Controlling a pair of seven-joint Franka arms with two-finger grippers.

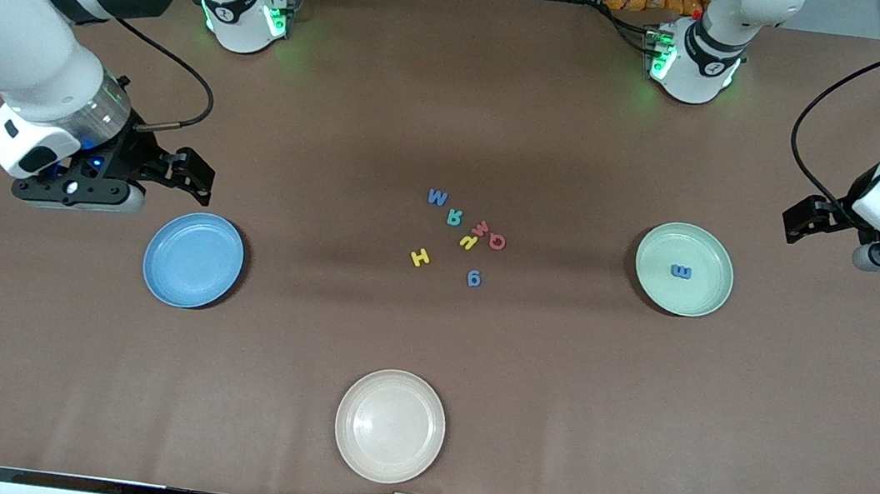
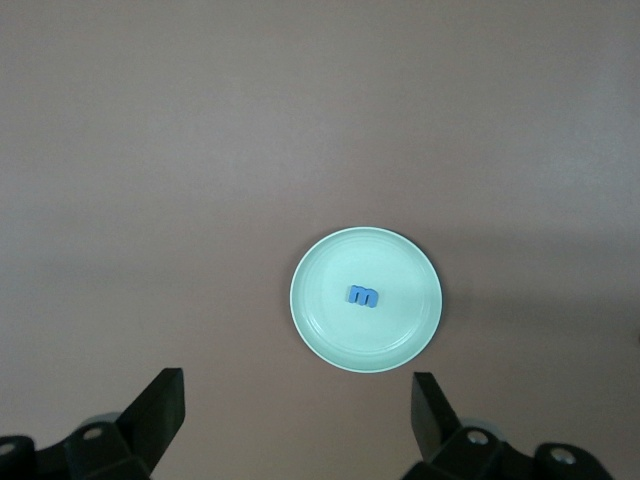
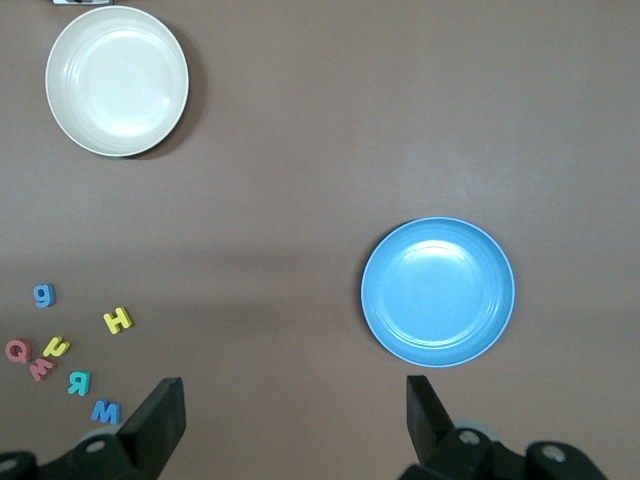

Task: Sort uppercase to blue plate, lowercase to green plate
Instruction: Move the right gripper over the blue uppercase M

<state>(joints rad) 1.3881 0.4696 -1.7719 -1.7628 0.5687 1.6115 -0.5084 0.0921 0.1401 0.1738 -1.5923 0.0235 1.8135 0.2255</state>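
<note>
Left gripper (image 1: 808,221) hangs over bare tabletop (image 1: 456,115) at the left arm's end, just beside the green plate (image 1: 702,300); fingers (image 2: 160,405) spread wide, holding nothing. Right gripper (image 1: 192,176) hangs over the tabletop at the right arm's end, just above the blue plate (image 1: 176,273) rim region; fingers (image 3: 160,415) spread wide, holding nothing.

Green plate: one blue m (image 1: 680,271) lies flat near its centre. Blue plate: nothing in it. A cream plate (image 1: 365,448) sits nearest the front camera, midway between the arms' ends.

Seven letters lie loose in a cluster mid-tabletop, between the two coloured plates:
- blue M (image 1: 437,196), farthest from the camera
- teal R (image 1: 454,217), just beside M, nearer the camera
- red m (image 1: 481,228) and red Q (image 1: 497,241), close together, toward the left arm's end
- yellow h (image 1: 467,242), touching or nearly touching red m
- yellow H (image 1: 420,257), toward the right arm's end
- blue g (image 1: 474,278), nearest the camera
</note>
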